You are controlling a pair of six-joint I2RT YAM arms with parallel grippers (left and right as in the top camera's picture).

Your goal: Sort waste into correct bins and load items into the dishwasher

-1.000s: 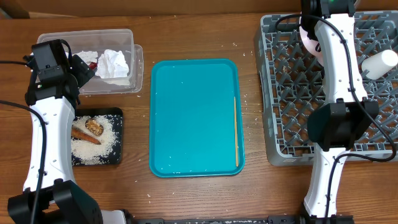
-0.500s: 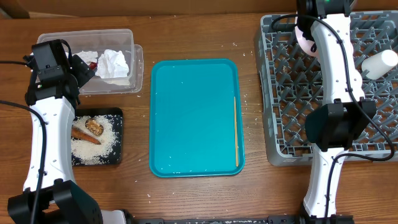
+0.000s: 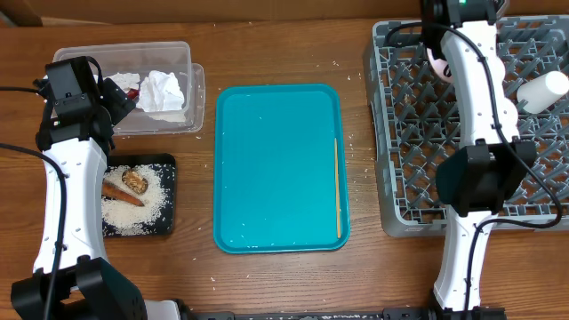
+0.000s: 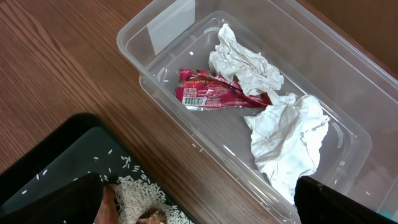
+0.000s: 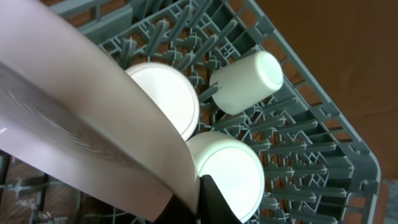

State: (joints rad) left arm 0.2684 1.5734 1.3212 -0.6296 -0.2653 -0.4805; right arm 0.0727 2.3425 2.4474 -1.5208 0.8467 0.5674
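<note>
Trash sorted: the clear bin (image 4: 155, 37) at the far-left corner holds crumpled tissues (image 4: 286, 134) and a red wrapper (image 4: 214, 96).
Food waste: the black tray (image 3: 164, 222) by the left edge holds rice (image 3: 124, 213) and food scraps (image 3: 124, 188).
Loaded: the dish rack (image 3: 418, 178) along the right edge carries two white bowls (image 5: 230, 168) and a white cup (image 5: 249, 81) lying on its side.
In hand: the right gripper (image 5: 202, 199) is clenched on a pink plate (image 5: 81, 118) over the rack's far end; it looks not yet seated.
Left gripper (image 4: 199, 186): fingers spread, empty, hanging over the bin's near wall.
Remaining: seating the plate, then the chopstick (image 3: 337, 187) along the right rim of the teal tray (image 3: 267, 169) at the worktop's centre. The task looks nearly finished.
</note>
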